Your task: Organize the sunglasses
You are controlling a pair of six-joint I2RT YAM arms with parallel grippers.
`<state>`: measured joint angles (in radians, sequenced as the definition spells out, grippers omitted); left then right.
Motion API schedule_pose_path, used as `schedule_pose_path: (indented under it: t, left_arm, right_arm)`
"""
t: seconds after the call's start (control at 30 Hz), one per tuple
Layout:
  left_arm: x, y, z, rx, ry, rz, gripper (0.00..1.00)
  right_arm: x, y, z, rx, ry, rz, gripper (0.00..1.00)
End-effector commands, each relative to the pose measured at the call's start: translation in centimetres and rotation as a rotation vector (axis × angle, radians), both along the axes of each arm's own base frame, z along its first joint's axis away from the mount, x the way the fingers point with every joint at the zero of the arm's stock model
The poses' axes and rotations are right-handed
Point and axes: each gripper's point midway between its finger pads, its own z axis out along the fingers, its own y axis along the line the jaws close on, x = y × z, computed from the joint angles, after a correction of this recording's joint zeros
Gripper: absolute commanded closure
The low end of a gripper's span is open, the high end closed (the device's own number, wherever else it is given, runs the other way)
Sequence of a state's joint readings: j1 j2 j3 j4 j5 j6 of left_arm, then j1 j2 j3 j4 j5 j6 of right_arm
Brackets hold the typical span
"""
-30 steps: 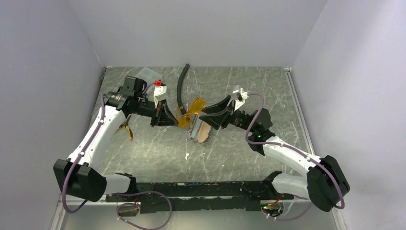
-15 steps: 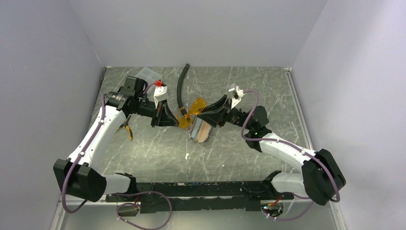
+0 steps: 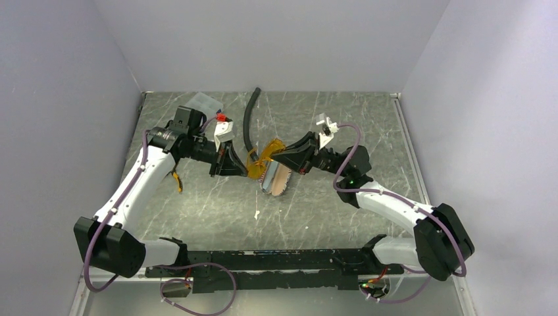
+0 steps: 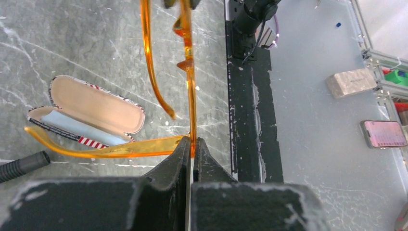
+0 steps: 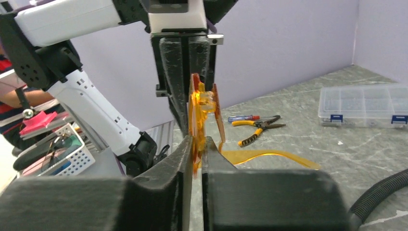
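The sunglasses hang in the air between my two grippers, high above the open case. They have amber-orange lenses and thin orange arms. My left gripper is shut on one end of the frame, its fingertips pinching the corner where one arm swings out to the left. My right gripper comes in from the other side. In the right wrist view its jaws stand closed round the orange lens edge. The case lies open below, tan inside with a light-blue cloth.
A black corrugated hose runs from the back wall towards the glasses. Yellow-handled pliers lie on the table under the left arm. A clear plastic compartment box sits at the back left corner.
My right gripper has narrowed its jaws onto the lens. The glasses have stayed at about the same height. The left gripper keeps its hold.
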<state>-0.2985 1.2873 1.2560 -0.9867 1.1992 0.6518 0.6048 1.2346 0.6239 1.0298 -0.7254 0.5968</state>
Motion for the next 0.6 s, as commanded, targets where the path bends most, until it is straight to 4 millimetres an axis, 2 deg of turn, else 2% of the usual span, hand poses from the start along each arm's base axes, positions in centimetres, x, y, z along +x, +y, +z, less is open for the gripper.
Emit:
schedule_pose_path:
  t: [0.0, 0.03, 0.13, 0.17, 0.27, 0.33, 0.4, 0.47, 0.57]
  left_arm:
    - [-0.4, -0.4, 0.6, -0.031, -0.018, -0.029, 0.97]
    - [-0.4, -0.4, 0.5, -0.028, -0.016, -0.029, 0.95]
    - [0.2, -0.2, 0.1, 0.007, -0.011, 0.001, 0.58]
    - [0.4, -0.1, 0.0, 0.025, -0.010, 0.014, 0.51]
    - [1.3, 1.0, 0.4, 0.064, -0.046, 0.068, 0.36]
    - [2.1, 2.1, 1.5, 0.067, -0.086, 0.125, 0.32]
    - [3.3, 3.3, 1.6, 0.098, -0.111, 0.204, 0.31]
    - [4.9, 4.0, 0.3, 0.140, -0.088, 0.278, 0.34]
    - [6.9, 4.0, -3.1, 0.172, 0.003, 0.334, 0.42]
  right_arm:
    - [-0.6, 0.0, 3.0, 0.061, -0.095, 0.025, 0.96]
    - [-0.5, -0.1, 2.8, 0.058, -0.092, 0.021, 1.00]
    - [-0.1, -0.2, 2.4, 0.041, -0.092, -0.011, 1.00]
    - [0.0, -0.4, 2.3, 0.030, -0.092, -0.025, 1.00]
    - [0.2, -0.9, 2.2, -0.003, -0.107, -0.068, 1.00]
    - [0.2, -1.2, 2.1, -0.037, -0.116, -0.088, 1.00]
    - [-0.4, -1.4, 2.2, -0.070, -0.147, -0.075, 1.00]
    - [-1.8, -1.5, 2.8, -0.085, -0.200, -0.017, 1.00]
    - [-4.6, -1.2, 4.0, -0.078, -0.276, 0.086, 1.00]
